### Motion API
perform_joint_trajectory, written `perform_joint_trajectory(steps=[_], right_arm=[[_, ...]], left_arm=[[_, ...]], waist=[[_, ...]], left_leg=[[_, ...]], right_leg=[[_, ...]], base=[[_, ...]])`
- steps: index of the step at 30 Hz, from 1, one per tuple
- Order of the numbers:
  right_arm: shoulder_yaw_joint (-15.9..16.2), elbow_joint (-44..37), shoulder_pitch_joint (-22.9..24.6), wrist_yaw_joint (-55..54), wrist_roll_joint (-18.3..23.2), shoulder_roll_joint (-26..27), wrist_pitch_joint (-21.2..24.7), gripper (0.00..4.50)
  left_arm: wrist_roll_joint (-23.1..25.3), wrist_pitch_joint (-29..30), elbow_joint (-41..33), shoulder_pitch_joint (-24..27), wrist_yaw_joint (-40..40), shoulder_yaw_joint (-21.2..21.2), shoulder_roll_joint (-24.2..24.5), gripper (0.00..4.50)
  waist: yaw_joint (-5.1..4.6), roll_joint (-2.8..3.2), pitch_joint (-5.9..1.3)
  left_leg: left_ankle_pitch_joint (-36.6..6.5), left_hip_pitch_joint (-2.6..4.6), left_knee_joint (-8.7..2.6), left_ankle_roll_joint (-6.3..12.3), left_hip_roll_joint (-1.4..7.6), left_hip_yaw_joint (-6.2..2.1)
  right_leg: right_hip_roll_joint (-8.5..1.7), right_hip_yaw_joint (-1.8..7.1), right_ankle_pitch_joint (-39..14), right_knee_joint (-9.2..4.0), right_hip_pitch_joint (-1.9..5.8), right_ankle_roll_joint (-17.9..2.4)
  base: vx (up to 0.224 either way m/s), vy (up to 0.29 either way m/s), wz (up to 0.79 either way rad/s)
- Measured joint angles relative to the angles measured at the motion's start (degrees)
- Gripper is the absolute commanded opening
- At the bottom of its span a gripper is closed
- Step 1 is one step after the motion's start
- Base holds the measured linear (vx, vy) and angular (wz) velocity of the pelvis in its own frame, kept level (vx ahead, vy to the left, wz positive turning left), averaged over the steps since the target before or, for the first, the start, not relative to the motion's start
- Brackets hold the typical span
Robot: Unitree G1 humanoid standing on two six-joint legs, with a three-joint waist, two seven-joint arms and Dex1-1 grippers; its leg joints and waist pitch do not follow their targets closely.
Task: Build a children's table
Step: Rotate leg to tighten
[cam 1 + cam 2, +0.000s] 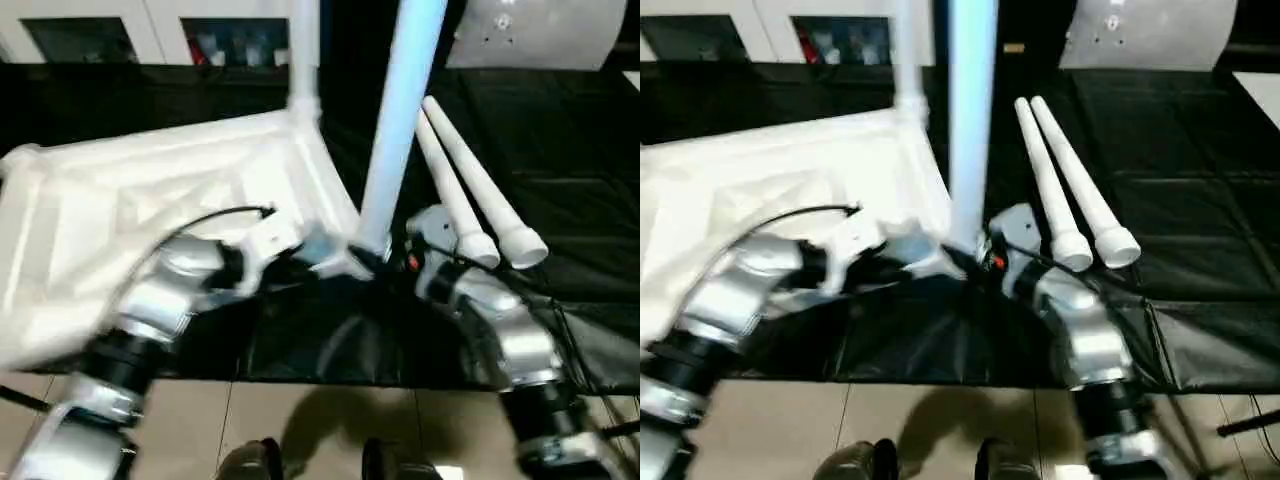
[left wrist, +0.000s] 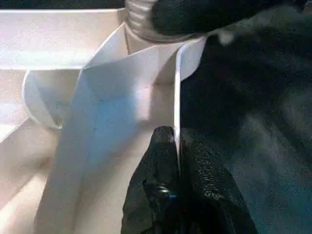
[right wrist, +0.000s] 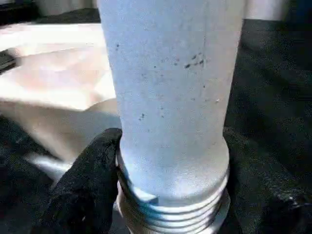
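The left gripper (image 2: 178, 165) is pinching the tabletop's (image 1: 130, 200) thin rim at the bench's near edge while the right gripper (image 3: 165, 195) is closing around the upright leg (image 1: 400, 130) at its threaded base, so a slight tilt risks cross-threading it in the corner socket.
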Motion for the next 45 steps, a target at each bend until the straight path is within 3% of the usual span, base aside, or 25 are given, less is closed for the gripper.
perform_joint_trajectory(steps=[4,7,8,13,19,22,27,32,35,40,45], right_arm=[[-2.0,-0.2,-0.6,-13.4,-2.8,5.5,0.9,2.72],[-2.5,-0.2,-0.8,-16.7,-3.4,6.6,0.9,2.72],[-2.5,-0.2,-0.8,-16.7,-3.4,6.6,0.9,3.28],[-2.7,-0.4,-0.5,-16.2,-2.8,7.2,-0.1,3.71],[-0.4,-1.5,0.5,-6.5,-1.5,1.2,-1.2,4.24],[0.8,-2.4,1.0,2.9,0.1,-5.4,-2.6,4.46],[1.8,-2.5,1.0,17.4,3.1,-13.6,-2.7,4.46],[3.4,-2.2,-1.8,27.4,6.0,-16.9,-2.3,4.46],[5.9,0.0,-4.6,33.6,6.3,-18.9,-2.8,4.46],[8.7,3.5,-5.3,40.4,5.8,-20.1,-4.1,4.46],[10.0,7.1,-8.4,44.0,5.7,-20.1,-4.9,3.93]], left_arm=[[2.3,4.7,-1.3,-0.2,8.0,0.3,-6.1,0.00],[2.7,6.6,-2.1,-0.2,10.0,-0.1,-7.8,0.00],[2.7,6.7,-2.2,-0.3,10.1,-0.2,-7.8,0.00],[2.7,6.6,-2.6,-0.2,10.3,-0.5,-7.3,0.00],[2.7,4.0,-3.7,0.4,6.7,-1.4,-3.4,0.00],[1.8,0.1,-3.6,1.2,3.0,-1.7,-0.3,0.00],[-0.1,-6.0,-1.9,1.9,-3.7,-1.7,4.6,0.00],[-1.6,-11.6,0.3,1.9,-11.4,-2.2,8.5,0.00],[-2.6,-14.1,1.3,1.7,-16.2,-2.9,10.3,0.00],[-3.2,-17.2,4.0,0.3,-20.8,-3.5,12.1,0.00],[-3.5,-20.3,6.2,-0.4,-23.5,-3.9,13.3,0.00]], waist=[[0.38,0.10,-0.06],[0.39,0.16,-0.10],[0.39,0.16,-0.10],[0.17,0.19,-0.11],[-0.01,0.26,-0.08],[0.02,0.27,-0.08],[0.07,0.27,-0.08],[0.20,0.25,-0.08],[0.59,0.23,-0.09],[1.24,0.20,-0.10],[1.32,0.12,-0.09]], left_leg=[[0.0,0.01,-0.08,-0.01,-0.02,-0.01],[0.0,-0.03,-0.17,0.00,-0.08,-0.02],[0.0,-0.04,-0.22,0.01,-0.09,-0.02],[0.0,-0.16,-0.26,0.04,-0.11,-0.02],[0.0,-0.24,-0.37,0.12,-0.07,-0.02],[0.1,-0.25,-0.42,0.33,0.00,-0.01],[0.2,-0.24,-0.42,0.34,0.06,-0.02],[0.2,-0.22,-0.30,0.33,0.06,-0.01],[0.1,-0.26,-0.23,0.36,0.06,-0.01],[0.1,-0.34,-0.11,0.40,0.07,-0.01],[0.1,-0.37,0.06,0.41,0.10,-0.01]], right_leg=[[0.00,-0.01,-0.1,-0.01,0.01,0.1],[-0.02,0.00,0.0,-0.23,0.06,0.1],[-0.02,-0.01,0.0,-0.32,0.09,0.1],[-0.02,0.00,0.2,-0.62,0.09,0.2],[0.01,-0.04,0.3,-0.64,-0.07,0.3],[0.07,-0.09,0.3,-0.65,-0.12,0.3],[0.09,-0.15,0.3,-0.61,-0.10,0.3],[0.08,-0.14,0.3,-0.57,-0.03,0.3],[0.06,-0.15,0.3,-0.58,0.00,0.3],[0.06,-0.15,0.3,-0.51,-0.05,0.3],[0.05,-0.13,0.3,-0.31,-0.12,0.3]], base=[[0.000,0.000,0.00],[0.000,0.000,0.00],[0.000,0.000,0.00],[0.000,0.000,0.00],[0.000,0.000,0.00],[0.000,0.000,0.00],[0.000,0.000,0.00],[0.000,0.000,0.00],[0.000,0.000,0.00],[0.000,0.000,0.00],[0.000,0.000,0.00]])
